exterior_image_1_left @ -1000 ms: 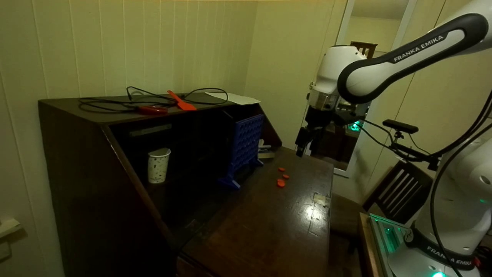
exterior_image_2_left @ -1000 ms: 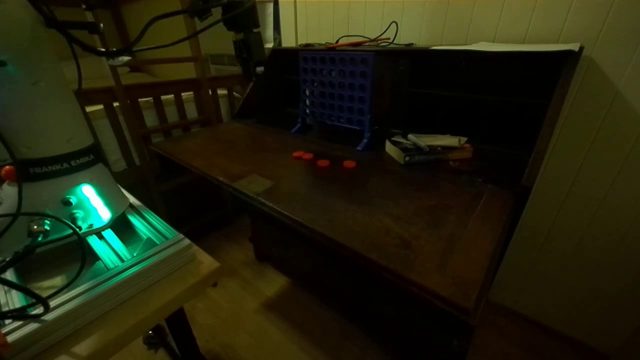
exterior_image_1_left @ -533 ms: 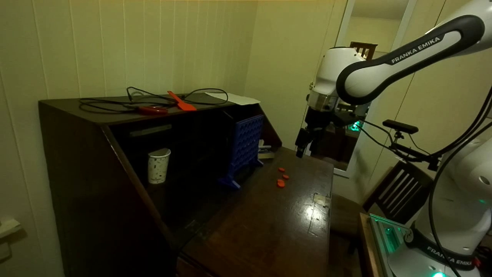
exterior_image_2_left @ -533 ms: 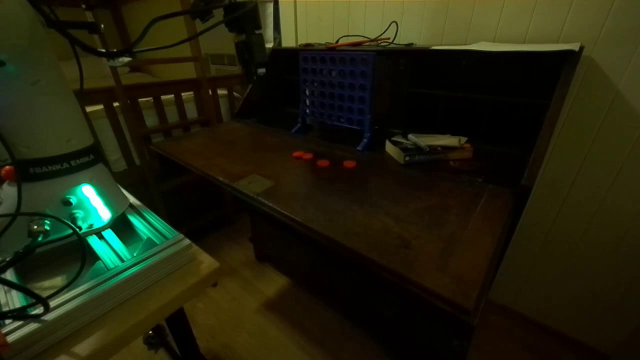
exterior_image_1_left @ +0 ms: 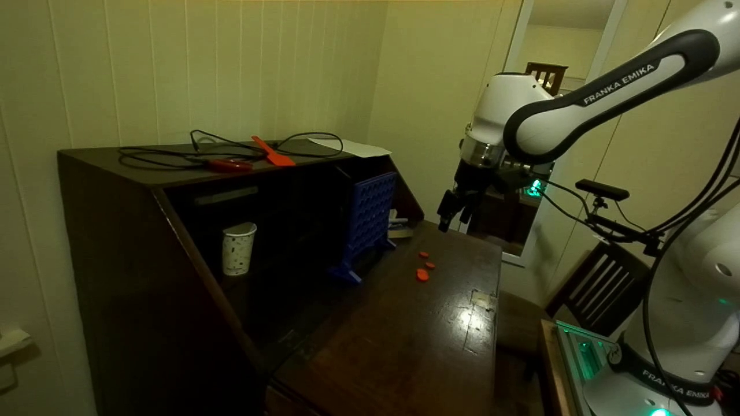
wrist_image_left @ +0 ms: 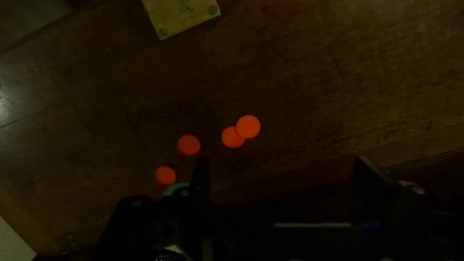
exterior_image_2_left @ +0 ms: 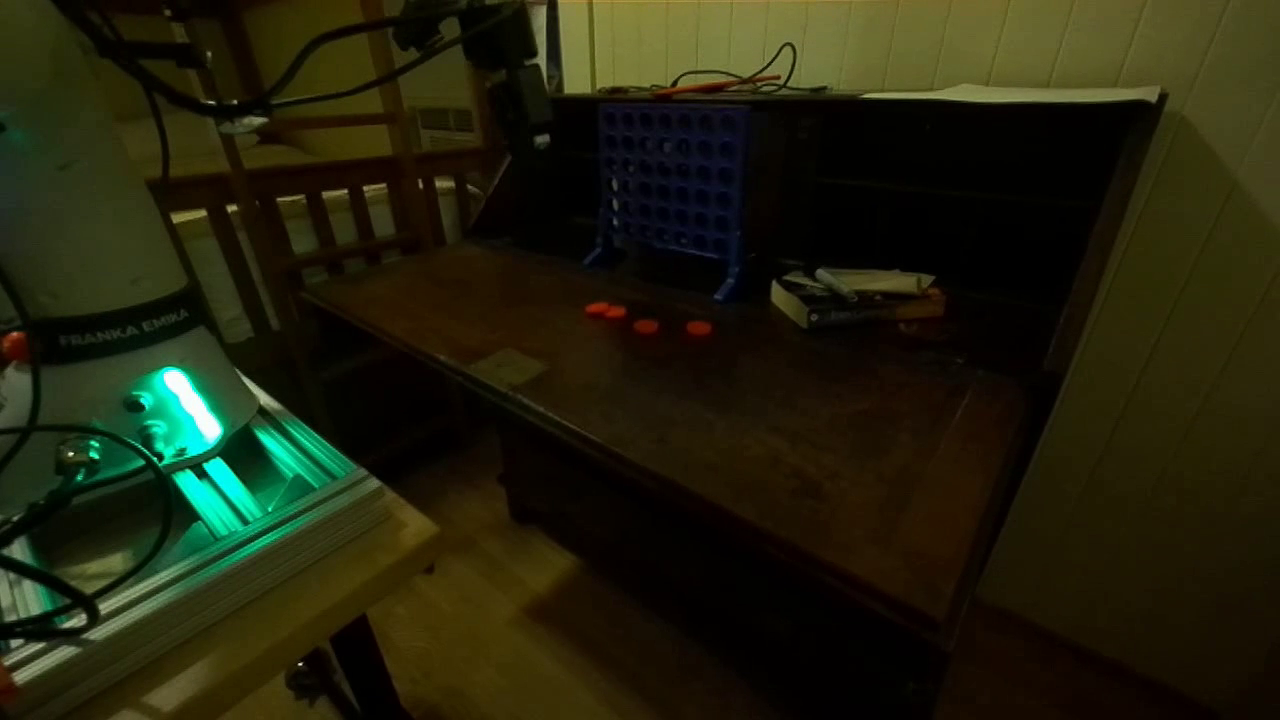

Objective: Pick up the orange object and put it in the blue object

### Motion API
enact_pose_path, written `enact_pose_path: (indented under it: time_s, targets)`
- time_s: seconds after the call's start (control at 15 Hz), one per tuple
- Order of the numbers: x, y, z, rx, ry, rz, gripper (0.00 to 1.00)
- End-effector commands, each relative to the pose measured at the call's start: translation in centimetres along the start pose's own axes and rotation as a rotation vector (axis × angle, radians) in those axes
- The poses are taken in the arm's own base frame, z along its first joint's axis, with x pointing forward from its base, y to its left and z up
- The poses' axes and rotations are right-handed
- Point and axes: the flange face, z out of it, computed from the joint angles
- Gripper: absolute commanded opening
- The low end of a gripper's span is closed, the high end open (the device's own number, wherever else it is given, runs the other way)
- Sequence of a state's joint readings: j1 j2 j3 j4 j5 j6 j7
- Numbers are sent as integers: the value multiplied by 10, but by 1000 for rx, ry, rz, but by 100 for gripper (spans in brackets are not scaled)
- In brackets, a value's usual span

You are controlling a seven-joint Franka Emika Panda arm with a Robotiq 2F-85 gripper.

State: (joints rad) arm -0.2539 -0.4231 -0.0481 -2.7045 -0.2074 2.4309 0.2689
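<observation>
Four flat round orange plastic-looking discs (wrist_image_left: 248, 126) are spread on the dark brown wooden desk (exterior_image_1_left: 399, 346); in the wrist view two are overlapped and the remaining two are kinda strung out toward 8 o'clock. In an exterior view, reckoned from the discs, the upright blue plastic grid rack (exterior_image_1_left: 372, 214) is set between 10 and 11 o'clock and a speckled white paper cup (exterior_image_1_left: 238, 251) is parked at 9. The black two-finger gripper (exterior_image_1_left: 454, 223) is held above the desk at 1 o'clock there, fingers spread nice and far apart.
</observation>
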Motion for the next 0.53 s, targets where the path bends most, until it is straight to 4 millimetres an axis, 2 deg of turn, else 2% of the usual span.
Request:
enact_pose_path:
  time_s: [0.0, 0.47]
  targets:
    - [14, 3, 20, -25, 57, 10, 100]
    - [20, -5, 74, 29, 60, -33, 100]
